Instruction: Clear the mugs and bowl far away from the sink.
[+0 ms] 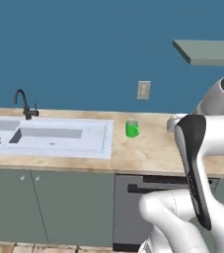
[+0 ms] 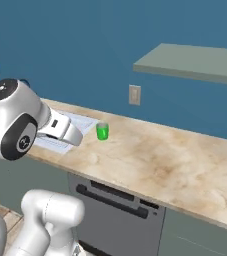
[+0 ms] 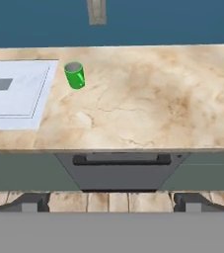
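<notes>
Bright green mug point(image 1: 132, 128) just beside the pale grey-white sink point(image 1: 59, 138), on a tan marbled counter point(image 3: 148, 99); black faucet point(image 1: 24, 105) behind the sink, deep blue wall point(image 1: 84, 49) beyond.

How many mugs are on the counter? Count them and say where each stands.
1. The green mug stands upright on the counter, just right of the sink, below the wall outlet. Others may be out of frame.
</notes>
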Controlling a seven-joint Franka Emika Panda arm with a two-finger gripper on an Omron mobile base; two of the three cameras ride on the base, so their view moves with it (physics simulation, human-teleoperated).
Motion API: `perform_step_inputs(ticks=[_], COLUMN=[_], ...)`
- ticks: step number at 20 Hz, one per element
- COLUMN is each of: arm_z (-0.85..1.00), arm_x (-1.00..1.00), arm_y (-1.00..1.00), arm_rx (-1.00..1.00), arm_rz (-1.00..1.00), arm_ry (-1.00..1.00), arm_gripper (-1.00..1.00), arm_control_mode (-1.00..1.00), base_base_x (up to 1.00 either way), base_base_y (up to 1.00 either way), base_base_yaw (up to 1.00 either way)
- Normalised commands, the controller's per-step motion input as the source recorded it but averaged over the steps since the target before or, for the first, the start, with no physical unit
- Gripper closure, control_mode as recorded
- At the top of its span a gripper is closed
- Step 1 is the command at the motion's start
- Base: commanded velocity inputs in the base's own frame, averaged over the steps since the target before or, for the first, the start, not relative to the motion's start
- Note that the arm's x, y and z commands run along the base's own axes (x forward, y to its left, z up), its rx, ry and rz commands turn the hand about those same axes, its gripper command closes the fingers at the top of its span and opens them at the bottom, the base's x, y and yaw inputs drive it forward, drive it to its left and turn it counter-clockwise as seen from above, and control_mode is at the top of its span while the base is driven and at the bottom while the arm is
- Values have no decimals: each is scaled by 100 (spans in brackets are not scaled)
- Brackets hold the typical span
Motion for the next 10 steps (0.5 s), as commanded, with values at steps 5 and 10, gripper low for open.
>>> perform_step_inputs(ticks=[5, 10], arm_z=[0, 0], arm_x=[0, 0], arm_y=[0, 0], arm_rx=[0, 0], arm_rz=[0, 0], arm_ry=[0, 0], arm_gripper=[-100, -100], arm_control_mode=[100, 100], base_base_x=[63, 81], base_base_y=[-16, 0], base_base_yaw=[26, 15])
